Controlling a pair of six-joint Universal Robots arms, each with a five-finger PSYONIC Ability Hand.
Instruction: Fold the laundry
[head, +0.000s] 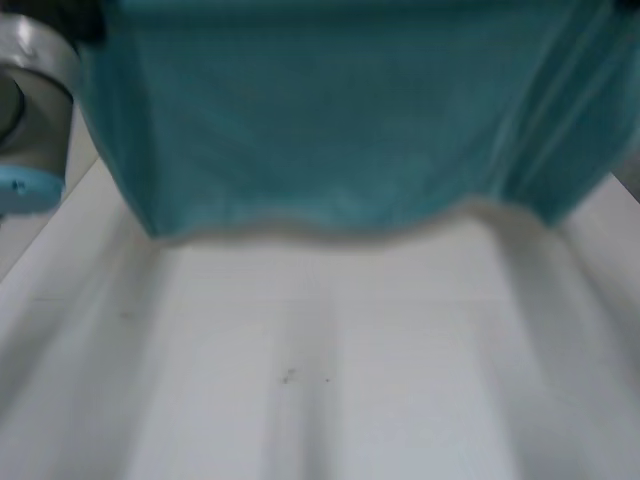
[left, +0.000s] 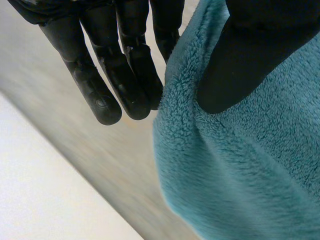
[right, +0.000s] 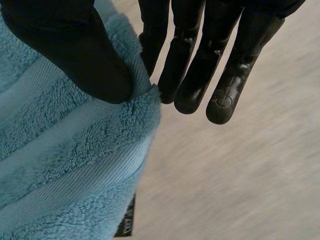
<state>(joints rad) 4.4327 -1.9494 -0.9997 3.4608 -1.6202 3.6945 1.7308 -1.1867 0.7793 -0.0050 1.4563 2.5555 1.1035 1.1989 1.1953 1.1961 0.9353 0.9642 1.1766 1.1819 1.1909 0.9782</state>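
Hanging from left hand (left: 255, 55) and right hand (right: 75, 50), the towel (head: 340, 110) is pinched.

text check | nothing readable tbh | black tag (right: 127, 224) on the teal towel (right: 60, 165) edge | print too tiny to make out

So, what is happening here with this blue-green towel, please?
The robot holds a teal towel up over the white table with both hands. The left hand pinches one edge between thumb and fingers. The right hand pinches another edge the same way, close to a small dark label. The towel hangs spread out between them, and no fold is visible yet.
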